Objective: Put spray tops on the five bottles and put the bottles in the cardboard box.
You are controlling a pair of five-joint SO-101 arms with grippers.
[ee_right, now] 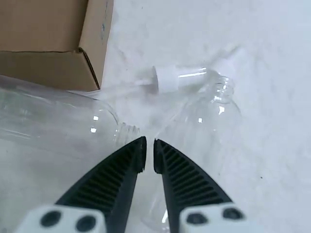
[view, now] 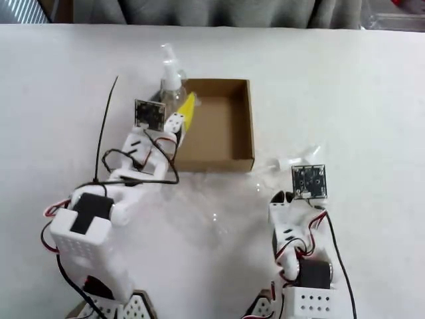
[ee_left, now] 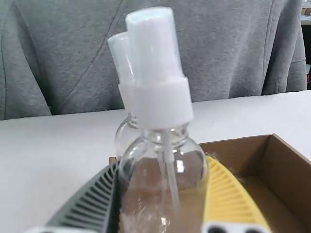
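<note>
On the near side of the cardboard box (view: 216,163), off its near right corner, the right gripper (ee_right: 149,154) hangs low over the white counter (view: 345,86), its black fingers (ee_right: 116,179) a narrow slit apart with nothing between them. The right wrist view makes plain what the high view barely hints at: two clear bottles lying on their sides, a first open bottle (ee_right: 53,116) along the box's near wall and a second open bottle (ee_right: 204,121) out from that corner, with a loose spray top (ee_right: 170,77) lying by its neck, thin tube pointing toward the box. From above, the box shows its bare brown floor. At the box's far left corner the left gripper (ee_left: 163,204) holds a capped bottle (ee_left: 160,160) upright, clamped between a grey finger and a yellow one, a thin tube running down inside it. The left wrist view adds a second capped bottle (ee_left: 121,131) standing just behind it. Beyond the counter's far edge hangs grey cloth (ee_left: 233,48)
</note>
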